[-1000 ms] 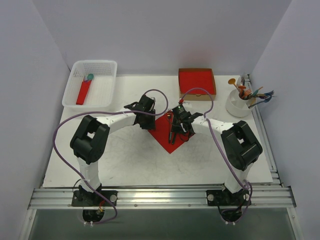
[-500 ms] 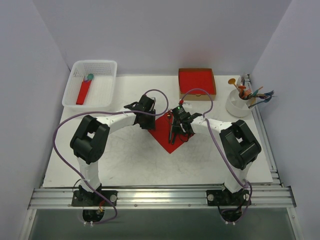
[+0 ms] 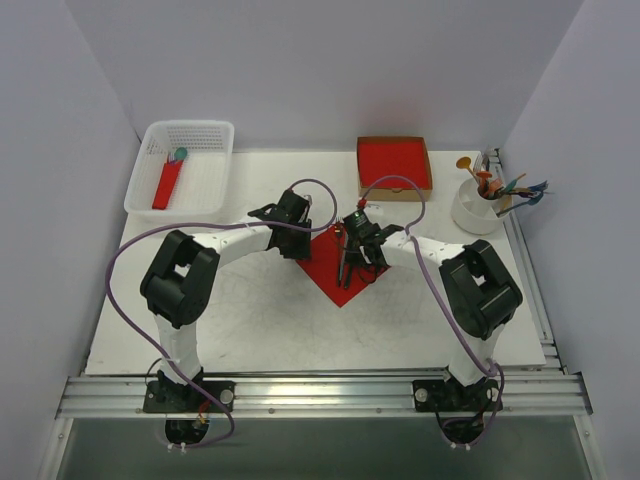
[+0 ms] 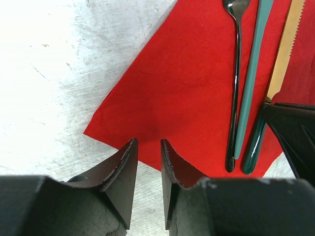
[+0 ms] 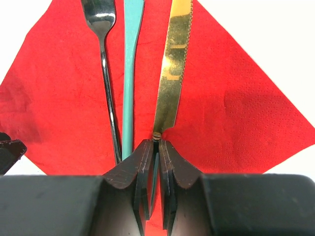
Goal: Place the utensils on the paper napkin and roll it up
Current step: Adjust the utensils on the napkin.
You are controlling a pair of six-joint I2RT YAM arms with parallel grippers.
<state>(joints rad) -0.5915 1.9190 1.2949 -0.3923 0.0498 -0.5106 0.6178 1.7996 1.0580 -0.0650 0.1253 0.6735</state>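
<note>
**Knife going down beside the other two; roll not started**

Bare counter [image 3: 250, 330] nearest the arm bases, nothing of the task on it. Mid-counter lies the paper napkin [image 3: 335, 280], flat, turned as a diamond, unrolled.

The right end effector [image 5: 157, 143] is clenched on the dark handle of the knife [image 5: 173, 73]. Its gold blade lies on the red sheet, just beside the teal piece [image 5: 130, 73] and the dark-handled piece [image 5: 106, 73]. All three utensils lie parallel on the napkin.

The left end effector [image 4: 148, 142] hangs over the napkin's left edge, jaws a little apart, gripping nothing.

Change over the last second: the right wrist has crept slightly leftward over the napkin, and the left arm hasn't budged. My read is that the knife is being nudged into line, so placing is nearly done. Letting go and then rolling remain, and the left looks staged for that.

Far side: the white basket [image 3: 185, 165] with a red roll, the cardboard box [image 3: 394, 165] of red sheets and the white cup [image 3: 475, 208] of coloured cutlery.
</note>
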